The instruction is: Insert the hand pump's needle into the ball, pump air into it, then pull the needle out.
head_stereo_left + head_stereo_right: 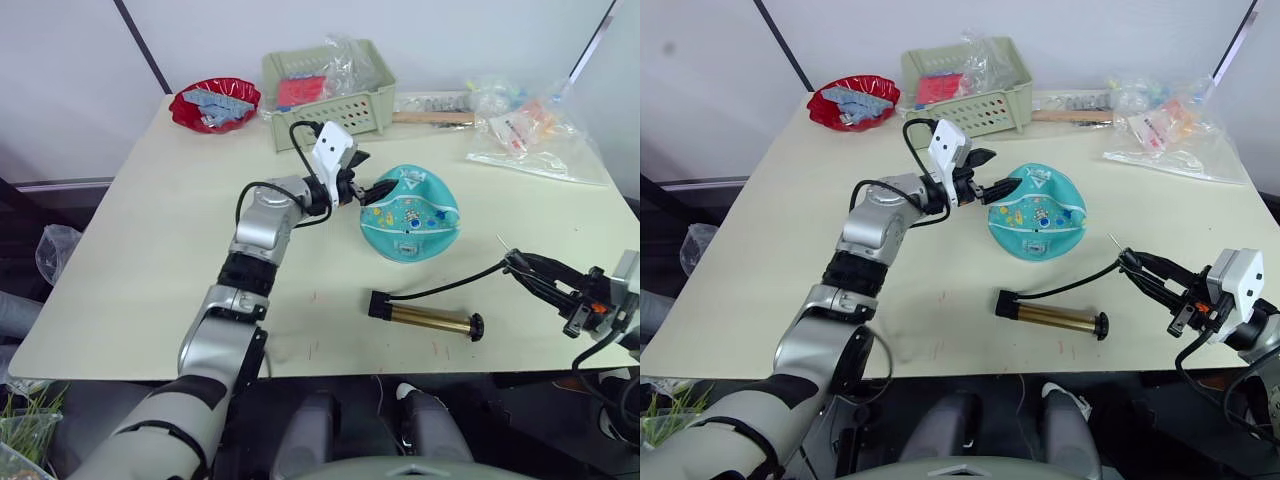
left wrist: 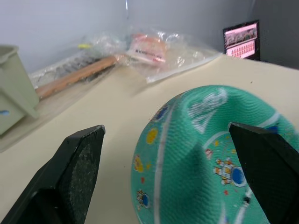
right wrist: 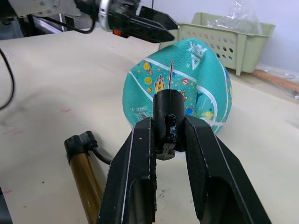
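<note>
The far half of the ball (image 1: 410,214) is turning away from the head camera, and its valve is too small to pick out. The contents of the plastic bags (image 1: 520,128) at the far right corner are blurring together behind the wrap.

1 hand pump (image 1: 428,320) is lying flat on the table (image 1: 150,260) near the front edge, just in front of the ball but not touching it. Its long axis is running left to right, with 1 black cap at each end. Its thin black hose (image 1: 450,288) is leaving the left cap and curving off to the right, up to the right gripper (image 1: 1132,264).

The right gripper is sitting clamped on the needle's black fitting, its 2 fingers pressing either side of it. The needle (image 3: 171,73) is sticking out beyond the fingertips and pointing left and away, toward the ball, well short of it.

1 teal ball is sitting at the table's centre, sagging and partly deflated, with its white triangle logo on the far upper side.

The left gripper (image 1: 372,190) is hovering at the ball's far left edge, its 2 fingers (image 2: 74,163) spread wide apart on either side of the ball's rim, not closing on it.

Along the far edge are standing 1 red bowl (image 1: 214,104), 1 green basket (image 1: 330,92) and 1 wooden stick (image 1: 432,118).
</note>
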`<state>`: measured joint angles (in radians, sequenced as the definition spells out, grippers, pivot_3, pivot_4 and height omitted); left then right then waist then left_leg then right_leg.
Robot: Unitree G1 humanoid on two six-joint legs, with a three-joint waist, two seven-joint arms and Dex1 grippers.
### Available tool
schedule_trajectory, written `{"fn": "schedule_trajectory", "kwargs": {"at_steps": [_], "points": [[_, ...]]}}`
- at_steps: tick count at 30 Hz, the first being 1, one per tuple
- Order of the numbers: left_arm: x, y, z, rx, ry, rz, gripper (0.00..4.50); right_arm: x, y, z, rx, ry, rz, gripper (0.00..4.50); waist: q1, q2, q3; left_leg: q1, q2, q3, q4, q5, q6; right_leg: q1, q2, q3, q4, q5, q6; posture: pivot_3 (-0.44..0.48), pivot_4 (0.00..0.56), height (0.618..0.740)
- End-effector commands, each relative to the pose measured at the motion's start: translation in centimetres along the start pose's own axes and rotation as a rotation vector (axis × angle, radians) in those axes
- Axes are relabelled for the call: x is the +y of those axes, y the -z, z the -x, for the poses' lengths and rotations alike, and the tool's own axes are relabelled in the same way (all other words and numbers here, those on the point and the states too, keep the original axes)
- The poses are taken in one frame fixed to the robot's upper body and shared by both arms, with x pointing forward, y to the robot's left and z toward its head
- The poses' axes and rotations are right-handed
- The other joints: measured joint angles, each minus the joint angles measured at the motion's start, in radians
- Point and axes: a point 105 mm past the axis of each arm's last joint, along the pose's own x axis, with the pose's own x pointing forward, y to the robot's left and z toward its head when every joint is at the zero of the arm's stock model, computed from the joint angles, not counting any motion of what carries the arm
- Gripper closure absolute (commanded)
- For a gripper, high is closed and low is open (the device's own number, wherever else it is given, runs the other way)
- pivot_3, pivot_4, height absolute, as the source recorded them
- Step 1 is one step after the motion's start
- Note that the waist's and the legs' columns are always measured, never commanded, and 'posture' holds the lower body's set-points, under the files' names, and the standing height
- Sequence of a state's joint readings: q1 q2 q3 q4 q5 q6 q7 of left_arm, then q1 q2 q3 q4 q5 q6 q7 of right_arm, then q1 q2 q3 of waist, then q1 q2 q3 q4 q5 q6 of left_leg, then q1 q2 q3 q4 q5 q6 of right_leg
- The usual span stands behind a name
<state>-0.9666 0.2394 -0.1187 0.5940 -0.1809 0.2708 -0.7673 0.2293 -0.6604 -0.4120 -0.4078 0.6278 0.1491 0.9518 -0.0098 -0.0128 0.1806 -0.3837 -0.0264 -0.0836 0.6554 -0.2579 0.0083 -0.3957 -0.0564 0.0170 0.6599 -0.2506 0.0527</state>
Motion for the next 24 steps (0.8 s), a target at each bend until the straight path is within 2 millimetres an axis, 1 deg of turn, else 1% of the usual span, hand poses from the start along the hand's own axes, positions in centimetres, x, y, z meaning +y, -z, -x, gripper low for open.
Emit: {"fn": "schedule_trajectory", "kwargs": {"at_steps": [1, 5, 6, 7, 8, 9, 10, 13, 16, 17, 18, 24], "points": [[0.3, 0.1, -0.5, 0.018, 0.005, -0.015, 0.01, -0.1, -1.0, 0.3, -0.036, 0.015, 0.04, 4.15, -0.005, 0.0, 0.0, 0.0, 0.0, 0.0, 0.0, 0.0, 0.0, 0.0, 0.0, 0.0, 0.0, 0.0, 0.0, 0.0, 0.15, 0.74], [0.5, 0.4, -1.1, 0.022, 0.0, 0.002, 0.01, -0.1, -1.0, 0.3, -0.048, 0.017, 0.037, 4.15, -0.002, 0.0, 0.0, 0.0, 0.0, 0.0, 0.0, 0.0, 0.0, 0.0, 0.0, 0.001, 0.0, 0.0, 0.0, 0.0, 0.15, 0.74], [0.4, 0.4, -1.3, 0.018, 0.0, 0.006, 0.25, -0.1, -1.0, 0.3, -0.049, 0.016, 0.036, 4.15, -0.002, 0.0, 0.0, 0.0, 0.0, 0.0, 0.0, 0.0, 0.0, 0.0, 0.0, 0.001, 0.001, 0.0, 0.0, 0.0, 0.15, 0.74], [0.3, 0.4, -1.4, 0.016, 0.0, 0.008, 0.4, -0.1, -0.9, 0.3, -0.049, 0.015, 0.035, 4.15, -0.001, 0.0, 0.0, 0.0, 0.0, 0.0, 0.0, 0.0, 0.0, 0.0, 0.0, 0.001, 0.001, 0.0, 0.0, 0.0, 0.15, 0.74], [0.2, 0.4, -1.5, 0.011, 0.004, 0.011, 0.8, 0.0, -0.9, 0.3, -0.05, 0.014, 0.035, 4.15, 0.0, 0.0, 0.0, 0.0, 0.0, 0.0, 0.0, 0.0, 0.0, 0.0, 0.0, 0.0, 0.001, 0.0, 0.0, 0.0, 0.15, 0.74], [0.1, 0.5, -1.6, 0.008, 0.006, 0.021, 0.95, 0.0, -0.9, 0.2, -0.051, 0.013, 0.035, 4.15, -0.001, 0.0, 0.0, 0.0, 0.0, 0.0, 0.0, 0.0, 0.0, 0.0, 0.0, 0.0, 0.001, 0.0, 0.0, 0.0, 0.15, 0.74], [0.1, 0.5, -1.6, 0.003, 0.007, 0.028, 1.54, 0.0, -0.9, 0.2, -0.053, 0.013, 0.034, 4.15, -0.001, 0.0, 0.0, 0.0, 0.0, 0.0, 0.0, 0.0, 0.0, 0.0, 0.0, 0.0, 0.001, 0.0, 0.0, 0.0, 0.15, 0.74], [0.0, 0.7, -1.6, -0.01, 0.0, 0.063, 2.53, 0.0, -0.9, 0.1, -0.057, 0.006, 0.032, 4.15, -0.003, 0.0, 0.0, 0.0, 0.0, 0.0, 0.0, 0.0, 0.0, 0.0, 0.0, 0.0, 0.001, 0.0, 0.0, 0.0, 0.15, 0.74], [0.0, 0.8, -1.6, -0.01, -0.007, 0.056, 3.84, 0.2, -1.0, 0.0, -0.061, -0.007, 0.017, 4.15, -0.003, 0.0, 0.0, 0.0, 0.0, 0.0, 0.0, 0.0, 0.0, 0.0, 0.0, 0.001, 0.001, 0.0, 0.0, 0.0, 0.15, 0.74], [-0.2, 0.9, -1.5, -0.012, -0.005, 0.055, 4.21, 0.3, -1.1, -0.1, -0.064, -0.014, 0.006, 4.15, -0.003, 0.0, 0.0, 0.0, 0.0, 0.0, 0.0, 0.0, 0.0, 0.0, 0.0, 0.001, 0.001, 0.0, 0.0, 0.0, 0.15, 0.74], [-0.3, 0.9, -1.5, -0.017, -0.007, 0.062, 4.48, 0.3, -1.2, -0.2, -0.065, -0.017, 0.0, 4.15, -0.003, 0.0, 0.0, 0.0, 0.0, 0.0, 0.0, 0.0, 0.0, 0.0, 0.0, 0.001, 0.001, 0.0, 0.0, 0.0, 0.15, 0.74], [-0.7, 1.1, -1.1, -0.027, -0.043, 0.082, 4.49, 0.0, -1.6, -1.3, -0.039, -0.027, -0.051, 4.15, -0.003, 0.0, 0.0, 0.001, 0.0, -0.001, 0.0, 0.0, 0.0, 0.0, 0.0, 0.002, 0.002, 0.0, 0.0, 0.0, 0.15, 0.74]]}}
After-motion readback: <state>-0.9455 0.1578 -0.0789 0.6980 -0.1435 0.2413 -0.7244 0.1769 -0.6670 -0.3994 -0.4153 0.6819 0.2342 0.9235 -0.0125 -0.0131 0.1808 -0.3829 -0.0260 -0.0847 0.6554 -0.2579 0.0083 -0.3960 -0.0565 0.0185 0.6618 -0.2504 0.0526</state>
